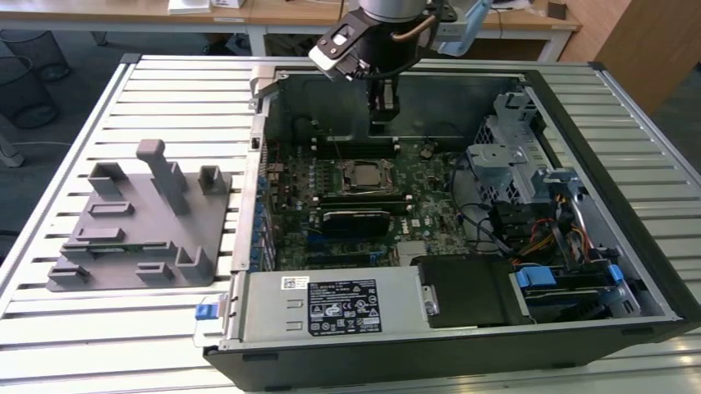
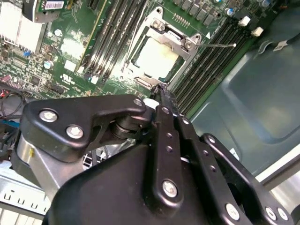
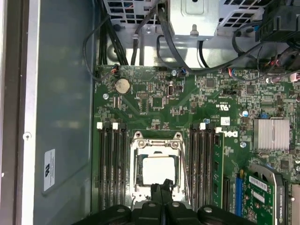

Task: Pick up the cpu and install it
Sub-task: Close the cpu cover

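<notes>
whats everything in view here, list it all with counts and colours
cpu: one, silvery-white, in the socket frame
socket frame: one, metal and black, on the motherboard
motherboard: one, green, inside the computer case
memory slots: two banks, black, either side of the socket frame
heatsink: one, silver, on the motherboard
computer case: one, black, open, on the slatted table
slatted table: one, pale grey, under the case
fixture: one, grey with upright posts, on the table at the exterior view's left of the case
gripper: one, black, shut on nothing, above the motherboard close to the cpu
</notes>
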Controlling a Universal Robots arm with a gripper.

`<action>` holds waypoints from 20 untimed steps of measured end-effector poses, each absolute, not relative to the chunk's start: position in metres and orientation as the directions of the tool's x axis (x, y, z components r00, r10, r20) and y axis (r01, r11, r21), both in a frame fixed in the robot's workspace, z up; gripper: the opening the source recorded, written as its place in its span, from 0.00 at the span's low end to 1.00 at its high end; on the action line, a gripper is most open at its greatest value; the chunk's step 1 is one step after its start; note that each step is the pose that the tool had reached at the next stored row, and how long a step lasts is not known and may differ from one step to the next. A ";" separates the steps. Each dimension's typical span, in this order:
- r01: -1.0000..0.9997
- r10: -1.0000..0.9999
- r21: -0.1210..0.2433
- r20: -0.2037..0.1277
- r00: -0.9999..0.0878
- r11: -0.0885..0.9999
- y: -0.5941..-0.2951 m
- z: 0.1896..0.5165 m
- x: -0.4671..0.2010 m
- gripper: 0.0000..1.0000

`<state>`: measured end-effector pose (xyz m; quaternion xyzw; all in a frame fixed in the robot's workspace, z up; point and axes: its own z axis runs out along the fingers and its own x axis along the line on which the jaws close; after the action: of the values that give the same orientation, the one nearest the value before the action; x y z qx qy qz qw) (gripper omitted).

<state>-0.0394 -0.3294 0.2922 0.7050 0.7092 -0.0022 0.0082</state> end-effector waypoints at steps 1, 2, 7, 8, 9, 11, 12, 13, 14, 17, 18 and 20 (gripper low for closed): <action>1.000 1.000 0.008 -0.015 -0.006 0.006 -0.329 0.292 -0.039 0.11; 1.000 1.000 0.008 -0.015 -0.006 0.006 -0.330 0.292 -0.039 0.11; 1.000 1.000 0.008 -0.015 -0.006 0.006 -0.330 0.292 -0.044 0.11; 1.000 1.000 0.008 -0.015 -0.006 0.006 -0.330 0.292 -0.045 0.11; 1.000 1.000 0.008 -0.015 -0.006 0.006 -0.330 0.292 -0.046 0.11; 1.000 1.000 0.008 -0.015 -0.006 0.006 -0.330 0.291 -0.047 0.11; 1.000 1.000 0.008 -0.015 -0.006 0.006 -0.331 0.291 -0.047 0.11; 1.000 1.000 0.008 -0.015 -0.006 0.006 -0.332 0.291 -0.047 0.11; 1.000 1.000 0.008 -0.015 -0.006 0.006 -0.333 0.291 -0.047 0.11; 1.000 1.000 0.009 -0.015 -0.006 0.006 -0.334 0.290 -0.048 0.11; 1.000 1.000 0.008 -0.015 -0.006 0.006 -0.334 0.289 -0.048 0.11; 1.000 1.000 0.008 -0.015 -0.006 0.006 -0.334 0.289 -0.051 0.11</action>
<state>-0.0510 -0.3337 0.2886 0.7049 0.7092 -0.0022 0.0082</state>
